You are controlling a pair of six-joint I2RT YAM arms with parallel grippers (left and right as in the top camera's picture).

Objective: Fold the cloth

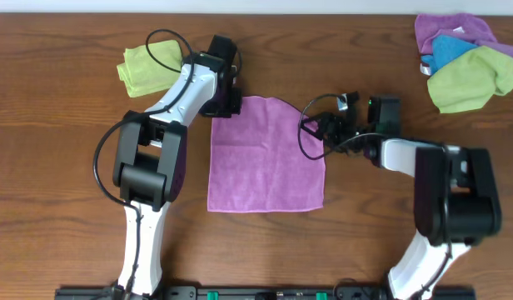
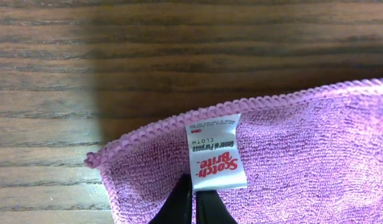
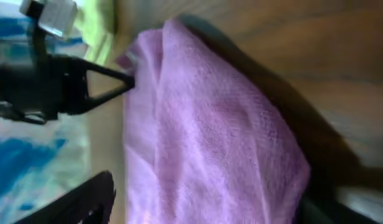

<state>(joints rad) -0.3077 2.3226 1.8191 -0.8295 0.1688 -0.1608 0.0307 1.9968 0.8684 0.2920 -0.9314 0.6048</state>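
Note:
The magenta cloth (image 1: 265, 158) lies nearly flat in the middle of the table. Its white tag (image 2: 215, 152) shows at the far edge in the left wrist view. My left gripper (image 1: 224, 103) is at the cloth's far-left corner. Its fingers (image 2: 195, 200) are pressed together on the cloth (image 2: 303, 155) just under the tag. My right gripper (image 1: 321, 129) is at the cloth's right edge near the far corner. There a raised fold of cloth (image 3: 210, 137) sits between its spread jaws (image 3: 204, 205), with a gap beside the left finger.
A lime-green cloth (image 1: 144, 68) lies at the far left behind my left arm. A pile of purple (image 1: 452, 29), blue (image 1: 450, 50) and lime-green (image 1: 473, 79) cloths sits at the far right corner. Bare wooden table (image 1: 65, 167) surrounds the cloth.

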